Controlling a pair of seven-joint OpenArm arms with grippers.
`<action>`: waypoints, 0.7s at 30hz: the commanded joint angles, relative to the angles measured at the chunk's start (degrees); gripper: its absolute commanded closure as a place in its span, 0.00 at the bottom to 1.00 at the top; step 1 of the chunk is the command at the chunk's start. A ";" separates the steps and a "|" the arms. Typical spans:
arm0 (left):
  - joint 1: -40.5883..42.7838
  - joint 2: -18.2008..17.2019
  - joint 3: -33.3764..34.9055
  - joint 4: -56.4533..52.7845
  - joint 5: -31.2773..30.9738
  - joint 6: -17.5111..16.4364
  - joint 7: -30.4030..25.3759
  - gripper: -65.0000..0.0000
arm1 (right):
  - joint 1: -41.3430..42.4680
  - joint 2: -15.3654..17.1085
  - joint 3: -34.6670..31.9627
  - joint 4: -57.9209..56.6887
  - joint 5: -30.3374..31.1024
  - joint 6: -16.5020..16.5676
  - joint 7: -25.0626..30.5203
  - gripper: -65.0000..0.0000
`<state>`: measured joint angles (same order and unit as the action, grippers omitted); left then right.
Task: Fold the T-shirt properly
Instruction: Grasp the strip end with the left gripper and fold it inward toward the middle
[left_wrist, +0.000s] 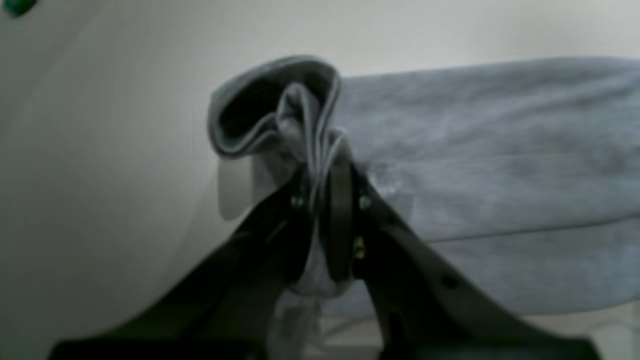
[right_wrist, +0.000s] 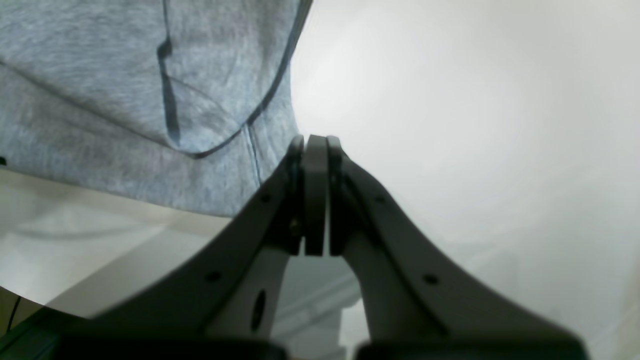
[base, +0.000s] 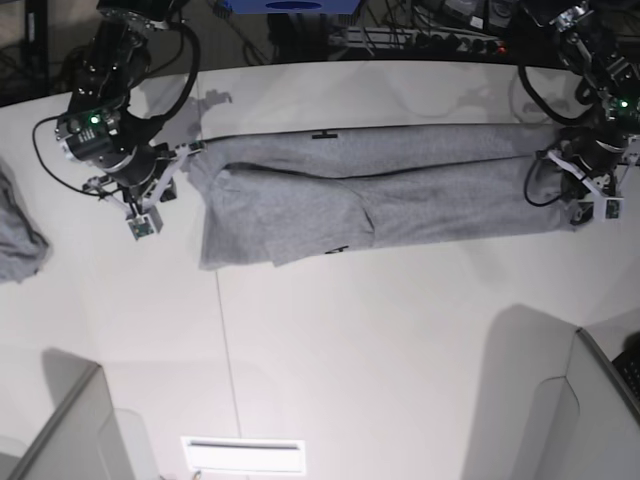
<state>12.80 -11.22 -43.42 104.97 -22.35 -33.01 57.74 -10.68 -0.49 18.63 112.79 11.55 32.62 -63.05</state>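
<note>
The T-shirt (base: 390, 195) lies stretched out in a long band across the far half of the white counter (base: 350, 350). It is heather grey, folded along its length, with the plain side up; only small black marks show at its far edge and its near edge. The end near the right gripper is wider and has an extra flap on top.

The left gripper (left_wrist: 327, 165) is at the other end of the T-shirt. Its jaws are pressed together on a bunch of the fabric, which curls up above them.

The right gripper (right_wrist: 316, 142) is just beside the wide end of the T-shirt. Its jaws are pressed together with nothing between them.

A smaller grey cloth (base: 18, 240) lies well apart from the T-shirt, beyond the right gripper, at the counter's edge.
</note>
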 joint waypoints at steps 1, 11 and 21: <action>-0.18 -0.42 0.47 1.89 -0.38 0.00 -0.90 1.00 | 0.52 0.18 -0.04 0.83 0.36 0.30 0.94 1.00; -0.18 2.30 13.13 2.68 -0.82 7.39 -0.90 1.00 | 0.35 0.18 0.14 0.83 0.36 0.30 0.76 1.00; -0.71 6.17 19.11 2.68 -0.46 8.00 -0.90 1.00 | 0.26 0.18 0.22 0.83 0.36 0.30 0.67 1.00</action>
<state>12.56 -4.80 -24.29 106.54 -22.31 -25.08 57.87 -10.90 -0.49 18.65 112.77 11.53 32.62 -63.24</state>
